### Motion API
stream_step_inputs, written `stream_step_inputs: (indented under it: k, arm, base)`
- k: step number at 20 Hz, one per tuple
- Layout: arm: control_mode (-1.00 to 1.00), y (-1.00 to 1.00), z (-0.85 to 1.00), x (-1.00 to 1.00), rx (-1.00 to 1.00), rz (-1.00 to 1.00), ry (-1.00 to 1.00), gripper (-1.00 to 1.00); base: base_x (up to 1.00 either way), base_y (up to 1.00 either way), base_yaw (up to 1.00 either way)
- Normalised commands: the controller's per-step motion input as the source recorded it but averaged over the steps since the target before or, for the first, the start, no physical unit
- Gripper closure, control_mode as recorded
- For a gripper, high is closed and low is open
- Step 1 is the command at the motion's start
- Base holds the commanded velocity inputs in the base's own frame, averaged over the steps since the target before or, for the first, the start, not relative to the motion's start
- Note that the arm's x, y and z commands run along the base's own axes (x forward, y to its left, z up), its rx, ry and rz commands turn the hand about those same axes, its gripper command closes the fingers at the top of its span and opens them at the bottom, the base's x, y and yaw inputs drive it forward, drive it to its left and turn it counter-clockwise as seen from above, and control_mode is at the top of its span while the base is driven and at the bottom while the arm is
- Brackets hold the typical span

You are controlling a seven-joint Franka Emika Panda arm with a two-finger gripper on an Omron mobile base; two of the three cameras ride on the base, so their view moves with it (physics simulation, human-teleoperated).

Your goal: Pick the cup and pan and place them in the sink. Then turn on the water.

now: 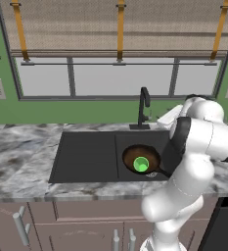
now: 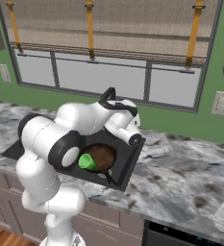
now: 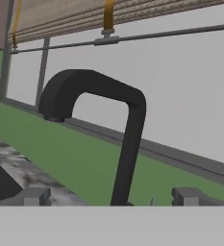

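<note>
The basin of the sink [image 1: 86, 157] is being taken up by the pan [image 1: 135, 156] with the cup [image 1: 141, 164] in it, the left drainboard is being left free, and the faucet [image 3: 125, 144] is being faced by wide-spread jaws.

Glossy white rounded arm [image 1: 193, 162] segments, black joint bands, grey fingers [image 3: 36, 196].

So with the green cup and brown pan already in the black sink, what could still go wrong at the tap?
1. The open gripper faces the tall slim black curved faucet; it could push the spout rather than the tap's control, which I cannot make out.
2. Water could splash off the small green cup lying on its side in the round dark brown pan in the black single-basin sink.
</note>
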Motion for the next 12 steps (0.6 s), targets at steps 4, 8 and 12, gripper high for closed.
stream_step_inputs:
  k: [4, 8, 12]
  arm:
    - [-1.0, 0.0, -0.1, 0.16, 0.01, 0.0, 0.0, -1.0]
    - [-1.0, 0.0, -0.26, 0.03, 0.0, 0.0, 0.0, -1.0]
    - [-1.0, 0.0, -0.19, 0.12, 0.0, 0.0, 0.0, -1.0]
  base:
    - [0.0, 0.0, 0.0]
    - [0.0, 0.0, 0.0]
    - [0.0, 0.0, 0.0]
